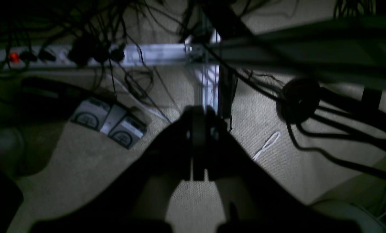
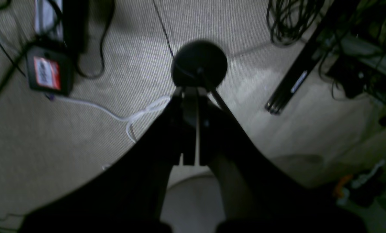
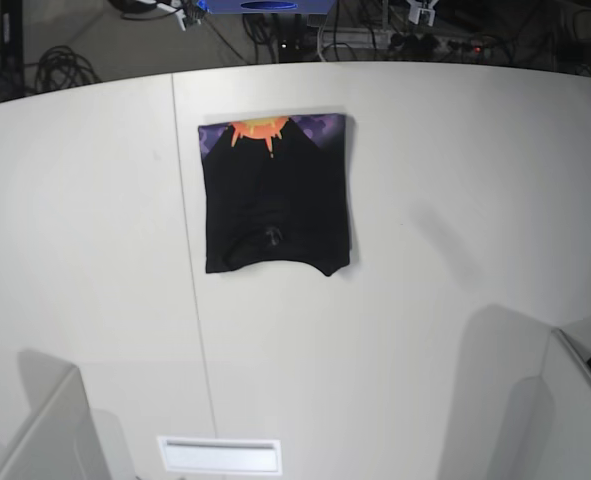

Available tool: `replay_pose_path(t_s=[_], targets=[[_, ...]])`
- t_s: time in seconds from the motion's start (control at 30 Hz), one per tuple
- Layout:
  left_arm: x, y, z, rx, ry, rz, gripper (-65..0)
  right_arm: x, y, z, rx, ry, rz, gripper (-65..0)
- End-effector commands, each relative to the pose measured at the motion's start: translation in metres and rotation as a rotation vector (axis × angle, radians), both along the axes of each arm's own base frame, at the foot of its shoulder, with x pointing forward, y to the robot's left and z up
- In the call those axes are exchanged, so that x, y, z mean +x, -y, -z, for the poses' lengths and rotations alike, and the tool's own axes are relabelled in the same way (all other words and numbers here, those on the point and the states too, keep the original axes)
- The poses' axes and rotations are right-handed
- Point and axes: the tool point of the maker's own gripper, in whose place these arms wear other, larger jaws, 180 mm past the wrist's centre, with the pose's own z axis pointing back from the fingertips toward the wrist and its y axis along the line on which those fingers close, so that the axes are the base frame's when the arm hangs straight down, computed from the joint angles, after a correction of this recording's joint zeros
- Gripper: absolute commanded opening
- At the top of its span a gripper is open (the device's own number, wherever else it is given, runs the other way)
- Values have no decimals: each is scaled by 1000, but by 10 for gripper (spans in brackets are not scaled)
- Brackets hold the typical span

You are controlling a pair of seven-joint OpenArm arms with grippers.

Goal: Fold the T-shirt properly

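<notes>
The T-shirt (image 3: 275, 200) lies folded into a compact black rectangle on the white table (image 3: 455, 200), slightly left of centre. A strip of its purple and orange-red print shows along the far edge. It does not show in either wrist view. My left gripper (image 1: 202, 111) has its fingers pressed together and holds nothing; it points at the carpeted floor. My right gripper (image 2: 193, 92) is also shut and empty, over the floor. Both are away from the T-shirt.
Pale upright panels stand at the near corners of the base view (image 3: 45, 430) (image 3: 565, 400). On the floor are a power strip (image 1: 50, 56), an aluminium frame (image 1: 209, 81), a black box with a red label (image 2: 47, 72) and many cables.
</notes>
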Motion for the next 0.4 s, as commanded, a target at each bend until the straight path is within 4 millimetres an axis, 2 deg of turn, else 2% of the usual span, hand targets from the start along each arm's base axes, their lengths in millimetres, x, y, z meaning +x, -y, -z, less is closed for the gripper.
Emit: replay_pose_path(t_s=[0.0, 0.17, 0.23, 0.37], targets=[[-11, 0, -2, -8, -15, 5, -650, -6, 6, -1, -16, -6, 13, -650], [-10, -2, -2, -3, -14, 6, -650, -9, -2, -1, -18, 2, 169, -650], [-10, -3, -2, -2, -14, 7, -650, -10, -13, 0, -5, 1, 212, -650], [-7, -3, -2, -2, -8, 7, -650, -11, -20, 0, 5, -3, 218, -650]])
